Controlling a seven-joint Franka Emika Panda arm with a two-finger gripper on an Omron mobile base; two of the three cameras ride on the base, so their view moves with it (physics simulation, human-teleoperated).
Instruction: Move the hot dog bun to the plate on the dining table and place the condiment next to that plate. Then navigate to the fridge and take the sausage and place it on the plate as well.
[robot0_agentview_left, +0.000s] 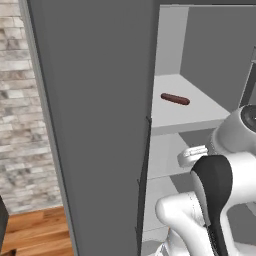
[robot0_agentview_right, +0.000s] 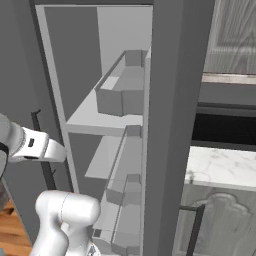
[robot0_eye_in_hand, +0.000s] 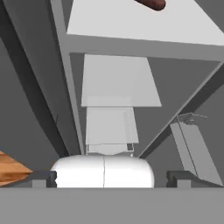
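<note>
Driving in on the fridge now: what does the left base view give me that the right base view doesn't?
Left base view: the sausage lying on a pale shelf inside the open fridge, plus a brick wall and wood floor to the left.

Right base view: the door bins stacked on the inside of the open door, and a marble counter with cabinets to the right.

Both: the fridge's grey interior with its pale shelves, and the white arm low in the frame.
</note>
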